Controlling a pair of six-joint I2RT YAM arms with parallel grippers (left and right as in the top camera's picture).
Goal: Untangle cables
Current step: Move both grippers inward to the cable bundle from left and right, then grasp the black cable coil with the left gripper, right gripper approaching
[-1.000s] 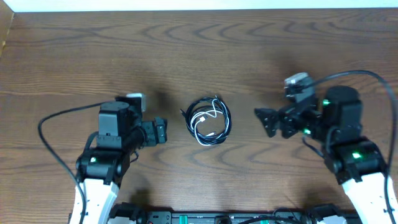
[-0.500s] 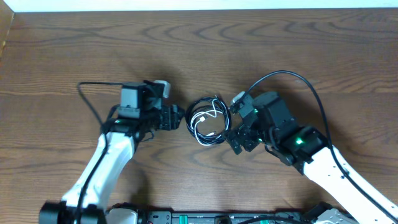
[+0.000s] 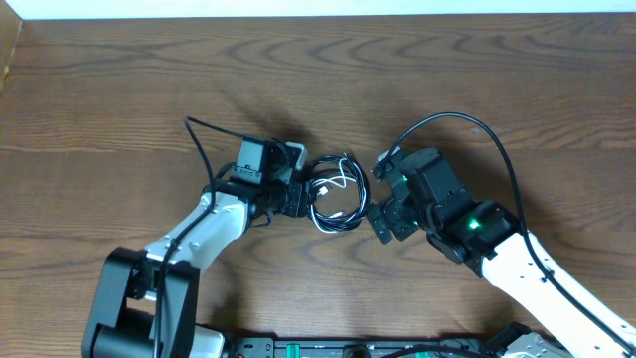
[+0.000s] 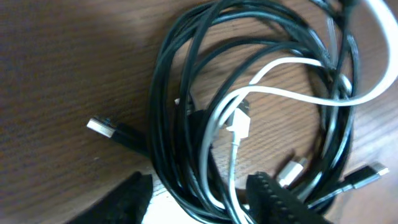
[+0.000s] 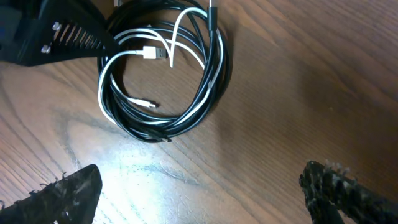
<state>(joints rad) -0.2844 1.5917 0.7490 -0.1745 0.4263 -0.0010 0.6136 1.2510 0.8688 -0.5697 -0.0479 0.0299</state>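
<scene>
The cables (image 3: 336, 194) lie as one tangled coil on the wooden table (image 3: 119, 89), several black loops with a thin white cable (image 4: 292, 62) wound through them. My left gripper (image 3: 298, 196) sits at the coil's left edge. In the left wrist view its jaws (image 4: 200, 193) straddle several black strands and the white one, half closed, with a bright slit of table still showing beside the left finger. A black USB plug (image 4: 102, 127) sticks out to the left. My right gripper (image 3: 383, 214) hangs wide open just right of the coil (image 5: 161, 81), holding nothing.
Thick black arm wires arch above both arms, one (image 3: 204, 139) on the left and one (image 3: 467, 124) on the right. The left gripper's body (image 5: 56, 31) shows at the top left of the right wrist view. Bare wood surrounds the coil.
Both arms have swung inward to the coil. The left gripper reached its left edge and its jaws have narrowed around the strands. The right gripper stayed wide open.
</scene>
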